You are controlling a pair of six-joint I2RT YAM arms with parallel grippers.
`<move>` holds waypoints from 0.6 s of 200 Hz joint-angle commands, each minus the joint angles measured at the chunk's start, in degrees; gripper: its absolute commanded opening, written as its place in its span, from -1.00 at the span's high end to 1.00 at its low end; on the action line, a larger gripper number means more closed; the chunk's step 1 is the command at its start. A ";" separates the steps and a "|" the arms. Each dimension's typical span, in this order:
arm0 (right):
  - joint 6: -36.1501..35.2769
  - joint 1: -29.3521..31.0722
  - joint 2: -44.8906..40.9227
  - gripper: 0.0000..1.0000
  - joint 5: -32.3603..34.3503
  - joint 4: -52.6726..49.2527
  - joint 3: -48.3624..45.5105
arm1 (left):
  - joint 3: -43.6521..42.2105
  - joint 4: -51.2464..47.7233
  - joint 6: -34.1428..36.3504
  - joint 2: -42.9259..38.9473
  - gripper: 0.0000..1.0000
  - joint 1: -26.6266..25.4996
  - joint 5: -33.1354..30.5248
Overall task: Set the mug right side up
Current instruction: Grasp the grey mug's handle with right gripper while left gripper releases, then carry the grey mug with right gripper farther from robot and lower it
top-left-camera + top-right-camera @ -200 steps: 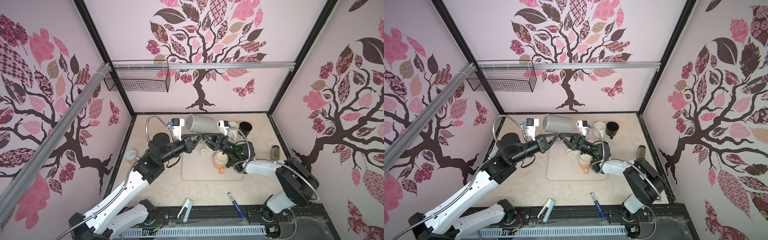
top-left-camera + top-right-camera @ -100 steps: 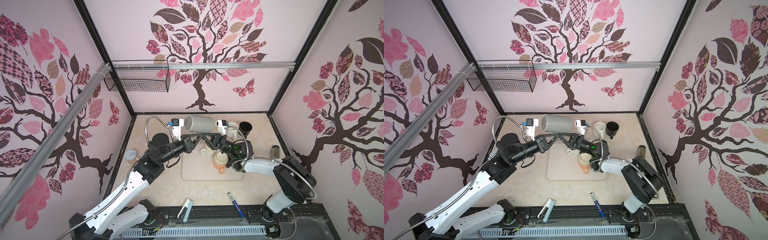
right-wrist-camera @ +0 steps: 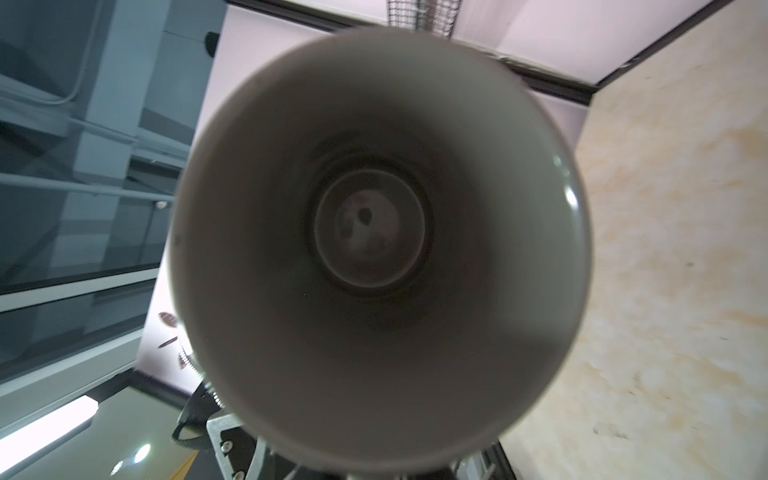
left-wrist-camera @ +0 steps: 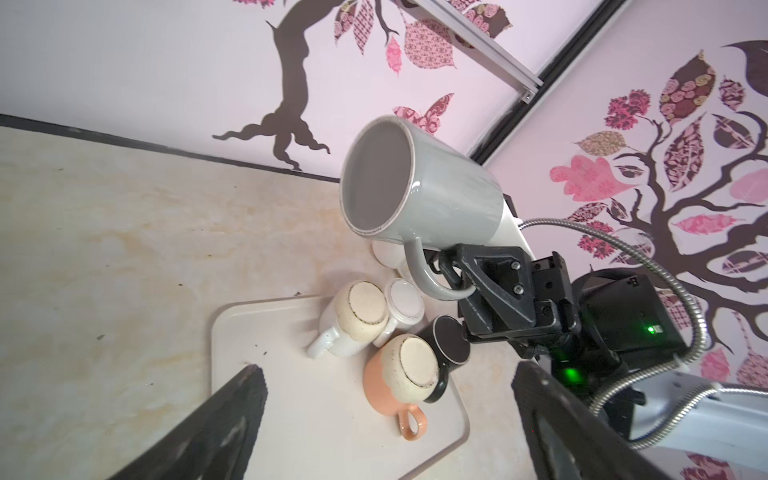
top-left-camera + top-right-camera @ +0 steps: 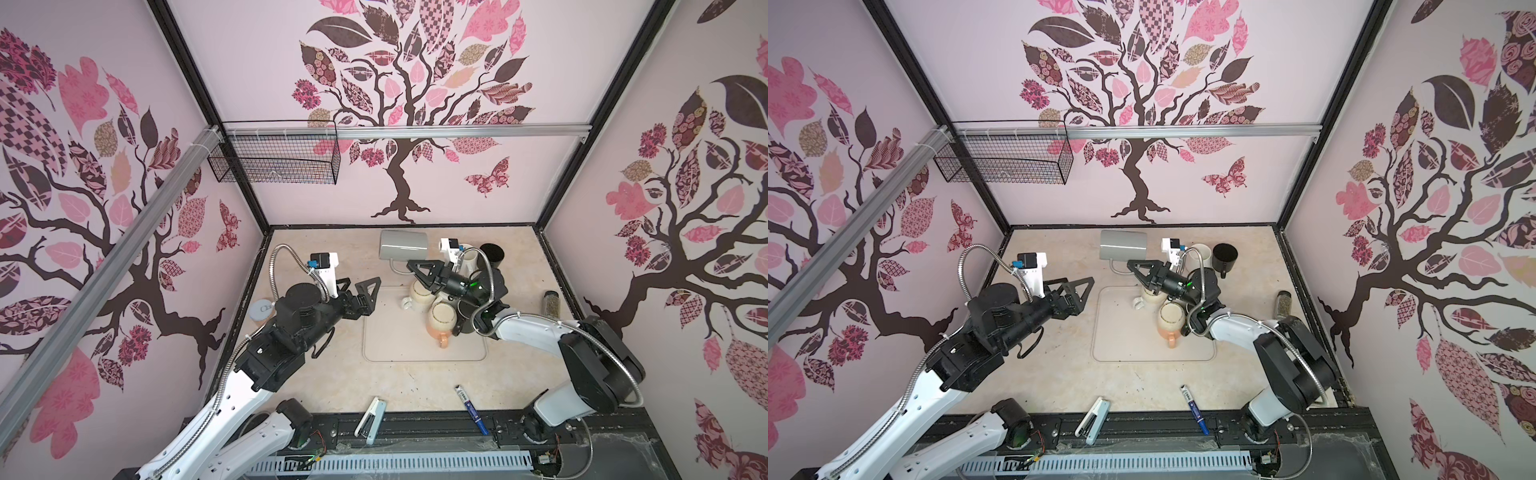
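Note:
A grey mug [image 5: 403,245] [image 5: 1123,245] hangs in the air above the back of the table, lying on its side. Its mouth faces right and its handle [image 4: 428,276] points down. My right gripper [image 5: 412,264] [image 5: 1132,264] [image 4: 455,266] is shut on that handle from the right. In the right wrist view the mug's open mouth fills the picture and hides the jaws. My left gripper [image 5: 359,286] [image 5: 1073,286] [image 4: 388,370] stands wide open and empty, well to the left of the mug.
A beige tray [image 5: 415,349] carries an upside-down cream mug [image 5: 419,293], peach mug [image 5: 442,322] and black mug [image 4: 451,343]. Behind stand a white mug [image 5: 471,259] and a black mug [image 5: 492,253]. A jar [image 5: 550,301], tin [image 5: 262,309], pen [image 5: 469,409] and white stapler [image 5: 370,419] lie around.
My left gripper has let go of the grey mug, opened wide and drawn back to the left. The right gripper has shut on the handle and now carries the mug alone.

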 commanded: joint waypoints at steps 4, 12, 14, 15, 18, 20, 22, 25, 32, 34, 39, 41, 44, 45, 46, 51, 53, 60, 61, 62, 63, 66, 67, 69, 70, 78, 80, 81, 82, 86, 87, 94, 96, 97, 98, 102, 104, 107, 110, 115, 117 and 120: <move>-23.30 -1.12 -9.09 1.00 4.99 -27.16 11.17 | 1.86 -6.96 3.04 4.69 -0.92 1.00 0.78; -28.80 -1.17 -9.66 1.00 8.48 -35.12 14.05 | 0.72 -5.68 3.27 4.84 -0.92 0.98 1.43; -29.97 -1.16 -9.66 1.00 9.35 -36.74 14.68 | 0.39 -5.35 3.28 4.85 -0.92 0.92 1.47; -30.52 -1.18 -9.66 1.00 9.56 -37.54 15.02 | 0.25 -5.16 3.27 4.85 -0.92 0.94 1.52; -32.17 -1.28 -9.59 1.00 10.93 -40.04 16.11 | -0.30 -4.55 3.30 4.71 -0.92 0.96 1.65; -33.26 -1.25 -9.51 1.00 11.68 -41.66 16.85 | -0.68 -4.14 3.27 4.55 -0.92 0.96 1.63; -34.21 -1.27 -9.32 1.00 12.22 -43.15 17.45 | -1.06 -3.78 3.32 4.44 -0.92 0.96 1.59; -35.65 -1.35 -9.11 1.00 13.51 -45.05 18.66 | -1.62 -3.22 3.31 4.27 -0.92 1.02 1.66; -38.80 -1.37 -8.56 1.00 16.23 -48.81 20.70 | -2.72 -1.88 3.34 3.98 -0.92 1.03 1.73; -39.61 -1.37 -8.40 1.00 16.92 -49.86 21.36 | -3.02 -1.50 3.34 3.97 -0.92 1.04 1.74; -41.43 -1.37 -7.80 1.00 18.64 -52.41 22.76 | -3.58 -0.88 3.42 3.86 -0.92 1.00 1.66; -42.14 -1.43 -7.46 1.00 19.41 -53.30 23.54 | -3.74 -0.74 3.43 3.99 -0.92 1.04 1.61; -43.06 -1.44 -7.10 1.00 20.37 -54.47 24.34 | -3.95 -0.62 3.35 3.93 -0.92 1.05 1.49; -43.21 -1.45 -6.98 1.00 20.69 -54.84 24.64 | -3.99 -0.60 3.35 3.91 -0.92 1.05 1.48; -43.69 -1.41 -6.83 1.00 21.07 -55.25 24.92 | -4.01 -0.59 3.39 3.89 -0.92 1.05 1.44; -45.42 -1.43 -6.30 1.00 22.87 -56.84 26.10 | -4.05 -0.54 3.42 4.11 -0.92 1.00 1.46; -45.95 -1.40 -6.01 1.00 23.43 -57.34 26.60 | -4.14 -0.57 3.49 4.22 -0.92 1.04 1.48; -47.49 -1.39 -4.95 1.00 25.15 -58.81 28.08 | -4.22 -0.61 3.65 4.55 -0.91 1.05 1.57; -47.72 -1.42 -4.80 1.00 25.45 -59.08 28.31 | -4.17 -0.60 3.67 4.57 -0.91 1.00 1.61; -47.96 -1.39 -4.68 1.00 25.78 -59.39 28.56 | -4.14 -0.63 3.64 4.58 -0.91 0.98 1.64; -48.22 -1.42 -4.54 1.00 26.16 -59.67 28.82 | -4.08 -0.65 3.71 4.67 -0.91 1.01 1.65; -49.03 -1.47 -4.16 1.00 27.39 -60.45 29.50 | -4.11 -0.73 3.74 4.75 -0.91 1.04 1.58; -49.37 -1.42 -4.10 1.00 27.76 -60.73 29.68 | -4.11 -0.74 3.76 4.80 -0.91 1.04 1.53; -49.99 -1.40 -3.81 1.00 28.48 -61.14 30.30 | -4.11 -0.84 3.78 4.90 -0.91 1.00 1.49; -50.24 -1.43 -3.70 1.00 28.66 -61.43 30.52 | -4.11 -0.84 3.78 4.92 -0.91 0.98 1.49; -52.26 -1.45 -2.67 1.00 31.08 -63.15 32.21 | -4.27 -0.87 3.71 5.07 -0.91 0.99 1.22; -52.85 -1.45 -2.40 1.00 31.77 -63.59 32.82 | -4.33 -0.90 3.68 5.17 -0.90 1.01 1.06; -53.21 -1.41 -2.21 1.00 32.10 -63.84 33.10 | -4.35 -0.87 3.68 5.18 -0.90 1.03 1.05; -53.52 -1.39 -1.98 1.00 32.45 -64.10 33.37 | -4.37 -0.86 3.69 5.19 -0.90 1.04 1.05; -54.74 -1.42 -1.21 1.00 33.69 -65.27 34.60 | -4.45 -0.87 3.72 5.19 -0.90 1.05 0.77; -55.03 -1.44 -0.96 1.00 33.94 -65.60 34.96 | -4.46 -0.90 3.70 5.11 -0.90 1.00 0.69; -56.66 -1.45 0.54 1.00 35.93 -67.71 37.07 | -4.61 -0.86 3.61 5.14 -0.91 1.05 0.39; -57.15 -1.41 0.80 1.00 36.61 -68.01 37.44 | -4.63 -0.89 3.72 5.16 -0.91 1.00 0.37; -57.43 -1.39 0.93 1.00 36.89 -68.07 37.61 | -4.64 -0.91 3.70 5.18 -0.91 1.02 0.36; -57.61 -1.38 1.17 1.00 37.17 -68.15 37.78 | -4.64 -0.88 3.74 5.19 -0.91 1.04 0.30; -58.48 -1.44 1.83 1.00 38.14 -68.21 38.21 | -4.71 -0.87 3.86 5.17 -0.92 1.05 0.42; -58.84 -1.43 2.15 1.00 38.68 -68.31 38.39 | -4.68 -0.85 3.87 5.17 -0.92 1.02 0.42; -59.39 -1.47 2.76 1.00 39.42 -68.53 38.75 | -4.66 -0.93 3.92 5.22 -0.92 1.02 0.23; -59.91 -1.46 3.34 1.00 40.08 -68.94 39.18 | -4.64 -1.00 3.95 5.28 -0.92 1.04 0.19; -60.80 -1.45 4.42 1.00 41.39 -69.76 40.06 | -4.64 -1.03 4.03 5.29 -0.92 1.02 0.18; -61.16 -1.39 4.93 1.00 41.82 -70.10 40.54 | -4.64 -1.02 3.98 5.42 -0.92 1.04 0.23; -61.67 -1.37 5.70 1.00 42.42 -70.59 41.23 | -4.69 -1.00 3.97 5.46 -0.92 1.12 0.31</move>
